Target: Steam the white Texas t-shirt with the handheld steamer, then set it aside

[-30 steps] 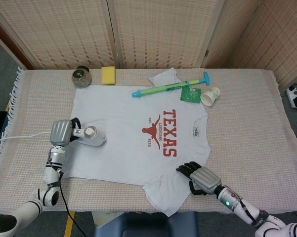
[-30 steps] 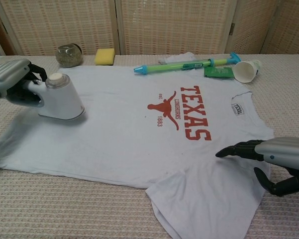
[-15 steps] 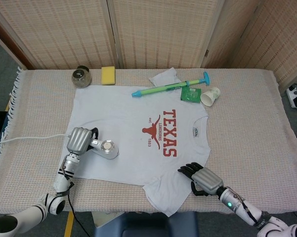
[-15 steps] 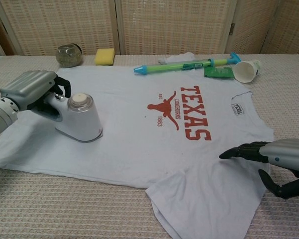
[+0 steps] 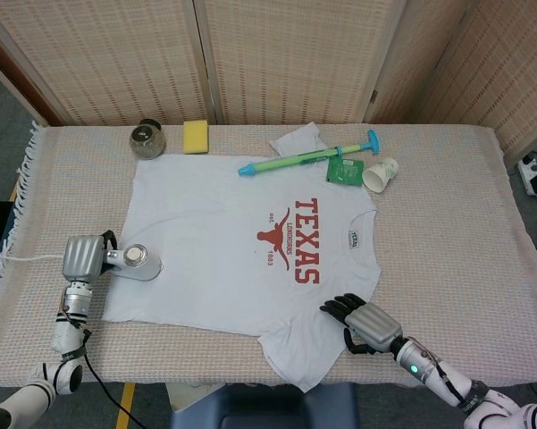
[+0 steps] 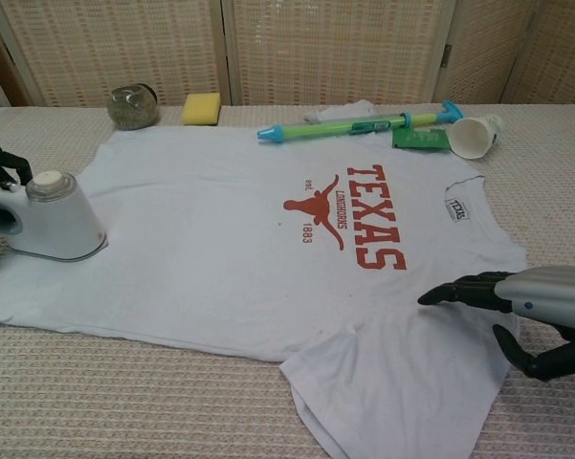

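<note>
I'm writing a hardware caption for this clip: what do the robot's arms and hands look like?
Both hands, left hand and right hand, have boxy silver-grey backs and black fingers. The arms are glossy white segments with dark joints; the right forearm shows a small green light. A white cable trails across the table beside the left hand.

A folding screen of woven tan wicker panels in pale wooden frames [image 5: 277, 58] stands behind the table, which is covered by a beige woven fringed cloth [image 5: 447, 223]. Grey floor [image 5: 4, 121] shows at left.
</note>
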{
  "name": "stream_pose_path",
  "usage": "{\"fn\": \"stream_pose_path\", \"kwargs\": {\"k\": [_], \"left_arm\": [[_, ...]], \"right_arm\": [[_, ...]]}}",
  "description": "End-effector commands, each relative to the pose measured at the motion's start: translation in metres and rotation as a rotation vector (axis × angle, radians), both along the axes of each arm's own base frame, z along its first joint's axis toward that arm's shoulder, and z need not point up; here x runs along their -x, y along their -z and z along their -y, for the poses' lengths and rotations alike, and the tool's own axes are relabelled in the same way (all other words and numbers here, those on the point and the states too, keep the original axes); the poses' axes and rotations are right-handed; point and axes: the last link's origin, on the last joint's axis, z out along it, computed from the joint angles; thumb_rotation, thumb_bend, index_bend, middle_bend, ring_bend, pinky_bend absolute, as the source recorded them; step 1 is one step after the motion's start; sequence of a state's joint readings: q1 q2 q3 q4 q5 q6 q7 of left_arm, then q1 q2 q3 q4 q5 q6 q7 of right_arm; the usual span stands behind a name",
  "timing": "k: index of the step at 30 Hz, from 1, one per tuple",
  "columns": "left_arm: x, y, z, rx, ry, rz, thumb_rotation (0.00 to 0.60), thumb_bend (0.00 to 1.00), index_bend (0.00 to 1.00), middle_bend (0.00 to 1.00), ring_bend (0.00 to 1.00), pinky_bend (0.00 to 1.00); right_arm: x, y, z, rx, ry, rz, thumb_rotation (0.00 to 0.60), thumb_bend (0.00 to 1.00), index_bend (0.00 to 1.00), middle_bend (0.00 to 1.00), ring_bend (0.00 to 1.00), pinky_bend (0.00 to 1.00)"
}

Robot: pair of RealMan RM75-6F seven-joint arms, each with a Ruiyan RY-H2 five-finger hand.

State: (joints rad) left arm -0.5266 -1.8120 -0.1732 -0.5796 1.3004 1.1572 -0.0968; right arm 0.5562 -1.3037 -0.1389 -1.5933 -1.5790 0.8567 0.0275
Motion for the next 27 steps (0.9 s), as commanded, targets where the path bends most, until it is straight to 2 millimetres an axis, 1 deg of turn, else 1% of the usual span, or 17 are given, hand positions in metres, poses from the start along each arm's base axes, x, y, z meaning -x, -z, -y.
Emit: {"fn": "stream_pose_path", "kwargs": {"k": [1, 5, 8, 11, 16, 17, 20, 23, 26, 27], "left_arm": [[0.025, -0.017, 0.003, -0.046, -0.073, -0.011, 0.600, 0.45, 0.97, 1.00, 0.89, 0.77], [0.042, -0.032, 0.002, -0.070, -0.126, -0.021, 0.600, 0.45, 0.97, 1.00, 0.89, 0.77], [0.038, -0.036, -0.004, -0.094, -0.116, 0.012, 0.600, 0.45, 0.96, 1.00, 0.89, 0.77], [0.020, -0.034, -0.014, -0.110, -0.070, 0.071, 0.600, 0.45, 0.96, 1.00, 0.89, 0.77], [-0.025, -0.017, -0.031, -0.079, 0.037, 0.131, 0.600, 0.45, 0.96, 1.00, 0.88, 0.77], [-0.037, -0.010, -0.034, -0.064, 0.061, 0.138, 0.600, 0.45, 0.96, 1.00, 0.89, 0.77], [-0.061, 0.007, -0.040, -0.029, 0.104, 0.145, 0.600, 0.45, 0.96, 1.00, 0.88, 0.77], [-0.086, 0.028, -0.046, 0.012, 0.133, 0.143, 0.600, 0.45, 0.96, 1.00, 0.88, 0.77], [-0.105, 0.046, -0.052, 0.051, 0.154, 0.122, 0.600, 0.45, 0.96, 1.00, 0.88, 0.77], [-0.108, 0.049, -0.054, 0.057, 0.156, 0.119, 0.600, 0.45, 0.96, 1.00, 0.88, 0.77]], "right_arm": [[0.001, 0.000, 0.000, 0.001, 0.002, 0.000, 0.325, 0.89, 0.00, 0.05, 0.00, 0.00], [0.001, 0.000, 0.000, 0.004, 0.006, 0.000, 0.326, 0.89, 0.00, 0.05, 0.00, 0.00], [0.001, 0.000, 0.000, 0.004, 0.004, -0.001, 0.326, 0.89, 0.00, 0.05, 0.00, 0.00], [0.001, -0.001, 0.000, 0.006, 0.004, 0.002, 0.327, 0.89, 0.00, 0.05, 0.00, 0.00], [0.001, -0.004, -0.002, 0.016, 0.005, 0.006, 0.328, 0.89, 0.00, 0.05, 0.00, 0.00], [0.001, -0.005, -0.002, 0.018, 0.006, 0.006, 0.324, 0.89, 0.00, 0.05, 0.00, 0.00], [0.002, -0.007, -0.002, 0.023, 0.009, 0.005, 0.326, 0.89, 0.00, 0.05, 0.00, 0.00], [0.002, -0.009, -0.002, 0.029, 0.013, 0.005, 0.328, 0.89, 0.00, 0.05, 0.00, 0.00], [0.003, -0.009, -0.002, 0.031, 0.017, 0.002, 0.328, 0.89, 0.00, 0.05, 0.00, 0.00], [0.003, -0.009, -0.002, 0.032, 0.017, 0.002, 0.327, 0.89, 0.00, 0.05, 0.00, 0.00]]}}
